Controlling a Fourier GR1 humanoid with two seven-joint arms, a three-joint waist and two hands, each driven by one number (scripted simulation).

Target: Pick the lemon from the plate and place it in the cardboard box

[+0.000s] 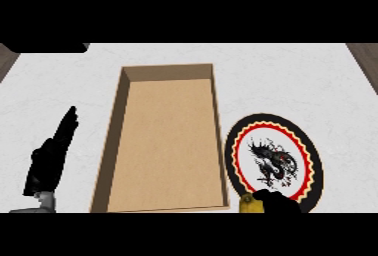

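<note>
The right hand's (279, 202) black fingers show only at the near edge of the head view, curled against a small yellow lemon (249, 204). The lemon sits at the fingers' left side, touching them, and the curl of the fingers around it reads as a grasp, though most of the hand is cut off by the view's lower edge. Lemon and fingers lie over the near-left rim of the plate (308, 165), just beside the near-right corner of the cardboard box (111, 150). Whether the lemon is resting on the rim or lifted off it cannot be told from this angle.

The plate is round with a black outer band, a red and yellow scalloped ring inside that, and a white middle bearing a dark dragon-like figure. It lies on the counter (295, 75) to the right of the box, its left edge almost touching the box's right wall.

The cardboard box is a long, open-topped tray of plain brown board, running from near to far, with low walls and a bare floor. It stands between the two hands.

The left hand (49, 160) shows at the left, well apart from the box's left wall. Its fingers are straight and released, pointing toward the far side, holding nothing. A bit of grey forearm shows below it at the near edge.

The counter is a pale, faintly marbled surface, with darker edges at the far left and far right corners.
</note>
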